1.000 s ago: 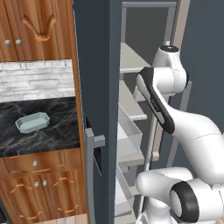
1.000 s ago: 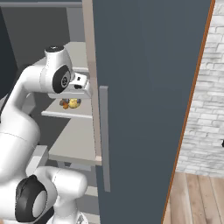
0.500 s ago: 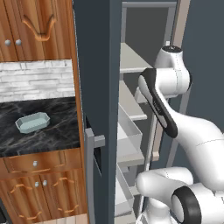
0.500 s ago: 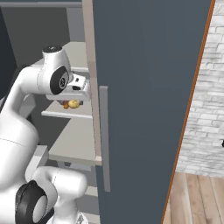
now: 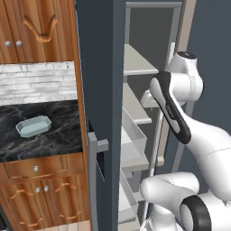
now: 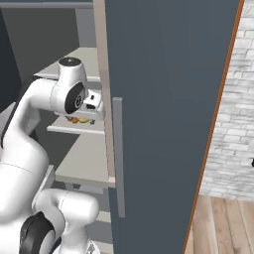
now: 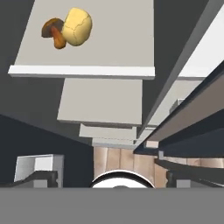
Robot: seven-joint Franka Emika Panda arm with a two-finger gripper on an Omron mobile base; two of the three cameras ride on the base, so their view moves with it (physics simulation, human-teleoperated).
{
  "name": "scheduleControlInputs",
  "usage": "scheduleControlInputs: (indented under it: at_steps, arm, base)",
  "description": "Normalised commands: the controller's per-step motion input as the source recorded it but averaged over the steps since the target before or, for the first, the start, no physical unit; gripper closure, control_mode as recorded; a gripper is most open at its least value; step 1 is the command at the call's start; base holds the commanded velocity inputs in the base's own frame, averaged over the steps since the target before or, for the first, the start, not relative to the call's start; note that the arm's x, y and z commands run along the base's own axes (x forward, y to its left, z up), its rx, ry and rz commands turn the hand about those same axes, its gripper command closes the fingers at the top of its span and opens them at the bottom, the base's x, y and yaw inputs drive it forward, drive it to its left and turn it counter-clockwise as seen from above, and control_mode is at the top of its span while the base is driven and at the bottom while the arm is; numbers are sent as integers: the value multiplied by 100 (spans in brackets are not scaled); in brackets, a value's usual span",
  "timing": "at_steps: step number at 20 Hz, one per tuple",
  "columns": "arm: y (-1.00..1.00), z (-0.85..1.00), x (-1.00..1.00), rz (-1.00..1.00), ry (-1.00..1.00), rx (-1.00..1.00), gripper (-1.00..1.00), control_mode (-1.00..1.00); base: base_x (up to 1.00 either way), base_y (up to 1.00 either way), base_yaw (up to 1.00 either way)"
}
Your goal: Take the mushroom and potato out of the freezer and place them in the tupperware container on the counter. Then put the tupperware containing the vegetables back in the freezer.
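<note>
White arm reaches into the freezer (image 5: 101, 67). Its tool (image 6: 94, 105) hangs over a pale shelf (image 7: 109, 43) with its jaws spread wide and nothing between them. On that shelf the mushroom (image 7: 53, 31) and potato (image 7: 77, 26) lie touching, the mushroom tucked against the potato's side. Farther off, the container (image 5: 33, 126) sits alone on the black marble tabletop (image 5: 49, 140), left of the freezer.

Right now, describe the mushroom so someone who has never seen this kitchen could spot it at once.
Find the tall slate-grey freezer with its door open, then the pale grey shelf inside it. Two small lumps lie touching on that shelf. The mushroom is the darker orange-brown one with a stubby stem, not the smooth yellow potato beside it.
</note>
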Motion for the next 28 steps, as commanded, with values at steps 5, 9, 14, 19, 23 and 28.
scheduleControlInputs:
  at_steps: [5, 9, 14, 19, 23, 28]
  arm:
    - [0, -19, 1, 0, 0, 18, -100, -100]
    - [4, -18, 16, -2, -1, 15, -100, -100]
    - [12, -17, 32, -5, -10, 9, -100, -100]
    - [27, -8, 45, -5, -9, 6, -100, -100]
    - [36, -10, 53, -4, -1, 5, -100, -100]
    - [26, -18, 68, -1, 1, 8, -100, -100]
  base:
    - [0, 0, 0]
    - [0, 0, 0]
    - [0, 0, 0]
    - [0, 0, 0]
    - [0, 0, 0]
    - [0, 0, 0]
